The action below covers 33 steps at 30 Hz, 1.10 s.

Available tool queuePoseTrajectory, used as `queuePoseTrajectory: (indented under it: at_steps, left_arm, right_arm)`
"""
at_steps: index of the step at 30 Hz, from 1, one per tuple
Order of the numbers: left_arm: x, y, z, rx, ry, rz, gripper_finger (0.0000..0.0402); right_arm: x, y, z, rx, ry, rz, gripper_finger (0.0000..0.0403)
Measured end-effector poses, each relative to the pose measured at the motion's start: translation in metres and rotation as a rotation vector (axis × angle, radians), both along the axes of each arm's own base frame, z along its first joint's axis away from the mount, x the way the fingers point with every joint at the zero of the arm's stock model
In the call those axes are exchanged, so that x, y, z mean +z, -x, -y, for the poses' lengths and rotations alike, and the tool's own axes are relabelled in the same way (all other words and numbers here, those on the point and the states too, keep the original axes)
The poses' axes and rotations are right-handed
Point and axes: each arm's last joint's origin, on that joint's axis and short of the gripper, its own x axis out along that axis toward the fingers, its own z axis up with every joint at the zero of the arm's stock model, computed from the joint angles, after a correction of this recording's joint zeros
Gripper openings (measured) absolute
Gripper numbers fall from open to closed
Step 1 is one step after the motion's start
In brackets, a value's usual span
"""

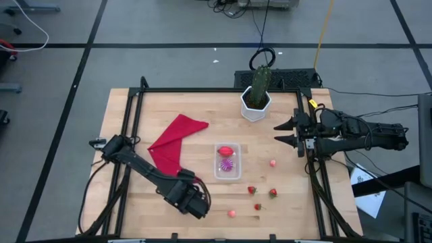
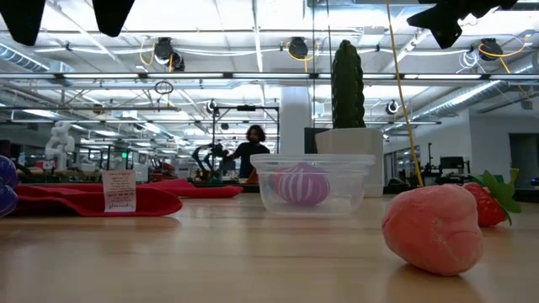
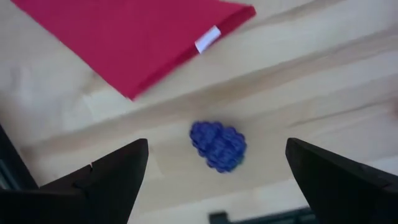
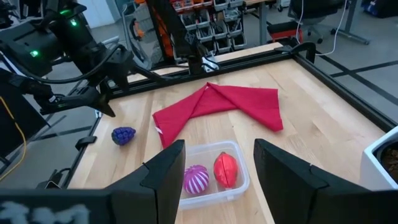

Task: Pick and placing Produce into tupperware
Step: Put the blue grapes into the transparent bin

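We see the bench (image 1: 135, 121) laid out so that the clear tupperware (image 1: 227, 162) sits near its middle, within reach of both arms, with the red cloth (image 1: 172, 143) just beside it on the left arm's side and the white pot with the cactus (image 1: 257, 94) behind it. Two pieces already lie inside the container, a red one (image 4: 226, 169) and a pink striped one (image 4: 196, 179), so we judge the task partly done; small red and pink pieces (image 1: 272, 193) lie scattered on the bench on the right arm's side. The left arm reaches low across the bench's near edge, its wrist tipped down, and the left tool (image 3: 214, 171) stands spread wide over a blue-purple berry-like piece (image 3: 218, 145) that rests on the wood between the fingers, apparently lined up for a pick. The right arm waits over the bench's right edge, the right tool (image 4: 217, 165) half spread and holding nothing, pointed towards the container.
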Motion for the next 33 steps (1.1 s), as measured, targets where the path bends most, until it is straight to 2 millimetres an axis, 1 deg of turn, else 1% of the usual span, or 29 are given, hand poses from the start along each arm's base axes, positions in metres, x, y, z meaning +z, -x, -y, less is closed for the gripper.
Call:
queuePoseTrajectory:
  at_steps: [5, 9, 12, 15, 18, 21, 28, 33]
  left_arm:
    - [0.0, -0.003, 0.005, 0.098, 0.047, 0.039, 0.0388]
    - [-0.002, 0.002, 0.02, 0.18, 0.07, 0.073, 0.0388]
    - [-0.014, 0.012, 0.037, 0.27, 0.078, 0.085, 0.0388]
    - [-0.03, 0.023, 0.054, 0.362, 0.097, 0.088, 0.0388]
    - [-0.042, 0.032, 0.064, 0.41, 0.059, 0.14, 0.0388]
    - [-0.045, 0.033, 0.064, 0.412, 0.019, 0.209, 0.0388]
    - [-0.053, 0.025, 0.051, 0.438, -0.009, 0.205, 0.0388]
    - [-0.053, 0.016, 0.043, 0.469, 0.01, 0.212, 0.0388]
  right_arm:
    - [-0.001, 0.0, 0.0, 0.0, 0.0, -0.01, 0.0185]
    - [-0.001, 0.0, 0.0, 0.001, 0.0, -0.012, 0.0185]
    - [-0.001, 0.0, 0.0, 0.001, 0.0, -0.013, 0.0185]
    - [-0.001, 0.0, 0.0, 0.002, -0.001, -0.014, 0.0185]
    - [-0.001, 0.0, 0.0, 0.002, -0.006, -0.015, 0.0185]
    - [-0.001, 0.0, 0.0, -0.009, -0.044, -0.014, 0.0185]
    - [-0.001, 0.0, 0.0, -0.018, -0.078, -0.013, 0.0185]
    - [-0.001, 0.0, 0.0, -0.014, -0.063, -0.014, 0.0185]
